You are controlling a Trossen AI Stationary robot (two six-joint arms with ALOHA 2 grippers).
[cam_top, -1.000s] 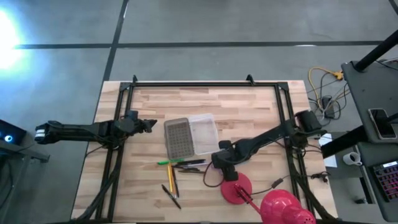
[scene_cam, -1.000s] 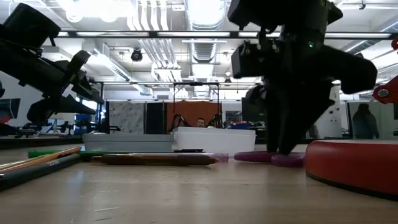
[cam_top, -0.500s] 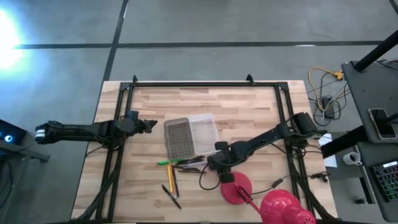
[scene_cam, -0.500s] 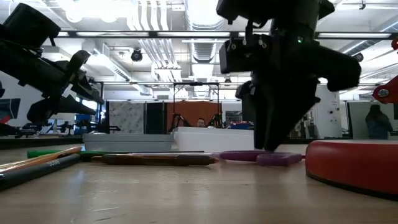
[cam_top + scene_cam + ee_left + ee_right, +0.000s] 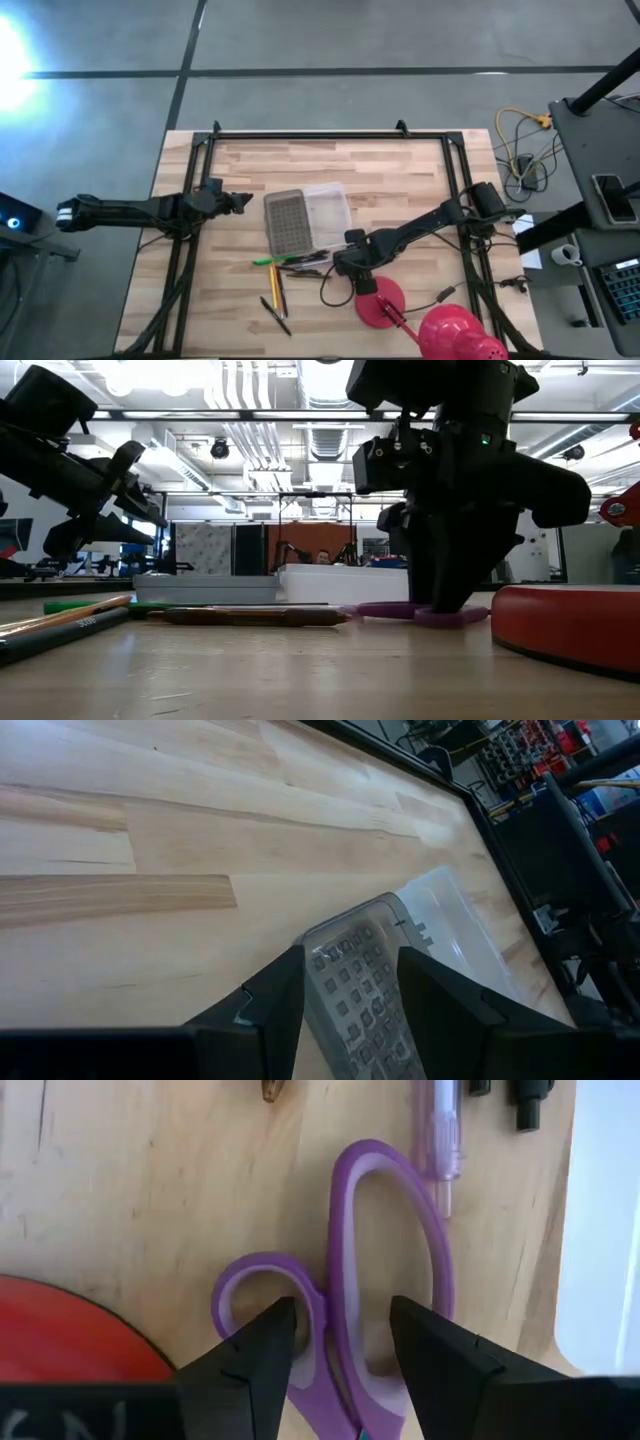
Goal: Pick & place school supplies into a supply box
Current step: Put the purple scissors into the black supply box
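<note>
Right claw (image 5: 335, 1345) lower over purple-handled scissors (image 5: 360, 1280)

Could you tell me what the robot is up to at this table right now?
The right gripper is down at the table over the purple-handled scissors, its open fingers straddling the handle loops without gripping them yet. The scissors lie flat beside the lamp's red base, near the pens and pencils. The supply box sits open mid-table with its grey gridded lid alongside. The left gripper waits, open, to the left of the box.
</note>
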